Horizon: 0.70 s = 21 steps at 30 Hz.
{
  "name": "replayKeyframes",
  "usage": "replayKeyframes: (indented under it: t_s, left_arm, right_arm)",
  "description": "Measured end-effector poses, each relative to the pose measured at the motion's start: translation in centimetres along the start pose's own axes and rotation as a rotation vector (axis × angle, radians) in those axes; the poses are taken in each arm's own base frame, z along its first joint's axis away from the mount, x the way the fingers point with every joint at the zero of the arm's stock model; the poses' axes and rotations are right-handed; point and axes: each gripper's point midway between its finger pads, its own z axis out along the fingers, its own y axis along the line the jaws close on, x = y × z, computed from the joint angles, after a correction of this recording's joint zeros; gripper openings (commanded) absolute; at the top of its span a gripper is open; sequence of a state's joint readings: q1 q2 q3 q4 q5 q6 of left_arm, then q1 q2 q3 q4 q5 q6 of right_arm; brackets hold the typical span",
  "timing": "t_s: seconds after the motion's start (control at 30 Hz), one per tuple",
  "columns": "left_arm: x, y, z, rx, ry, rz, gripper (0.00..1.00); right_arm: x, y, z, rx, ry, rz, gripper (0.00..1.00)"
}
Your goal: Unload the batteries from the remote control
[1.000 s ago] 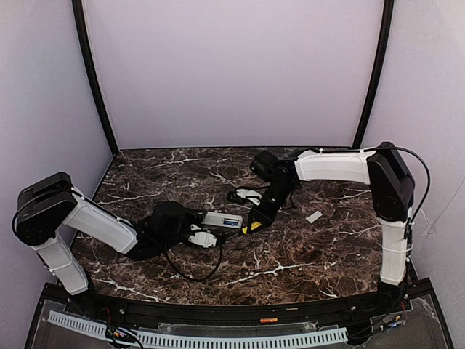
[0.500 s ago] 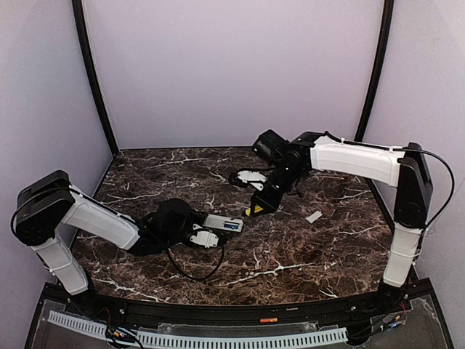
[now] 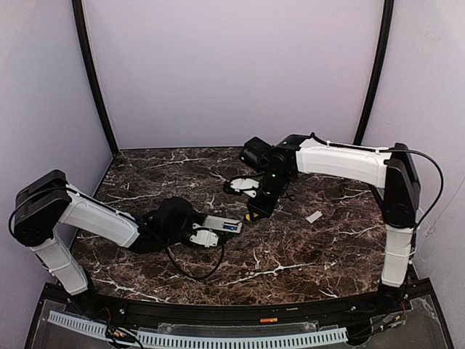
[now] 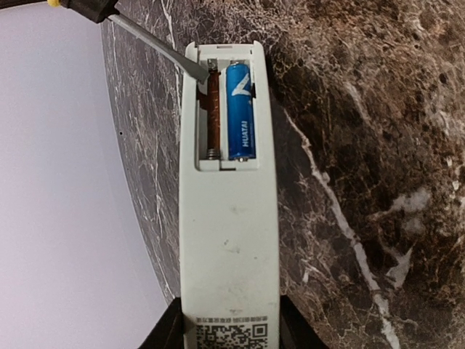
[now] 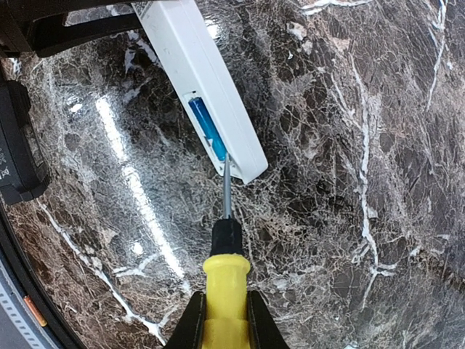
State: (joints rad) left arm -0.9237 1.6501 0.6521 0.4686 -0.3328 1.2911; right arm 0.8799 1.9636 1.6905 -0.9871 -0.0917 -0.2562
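**Screwdriver tip at the open battery bay**

Your left gripper (image 4: 229, 331) clamps the code-marked end of the remote control (image 4: 229, 240), near the middle of the marble worktop (image 3: 305, 254). One battery sits beside an empty slot in its open bay. Your right gripper (image 5: 225, 320) is closed on the yellow-handled screwdriver (image 5: 226, 287), whose blade tip is at the bay's far end.

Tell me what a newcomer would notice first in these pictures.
The white remote control, gripped by the left pincer at table centre, shows a blue battery in its open compartment. A yellow-handled screwdriver in the right pincer pokes its tip into the slot beside that battery. A small white lid lies to their right.
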Motion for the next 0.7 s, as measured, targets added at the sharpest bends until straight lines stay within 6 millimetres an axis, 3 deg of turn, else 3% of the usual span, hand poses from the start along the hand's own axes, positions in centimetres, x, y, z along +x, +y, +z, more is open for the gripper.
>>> replayKeyframes:
  t_s: [0.7]
  left_arm:
    - [0.02,-0.11,0.05,0.026,0.008,-0.018,0.00]
  right_arm:
    - [-0.73,0.86,0.91,0.083,0.075,-0.041,0.00]
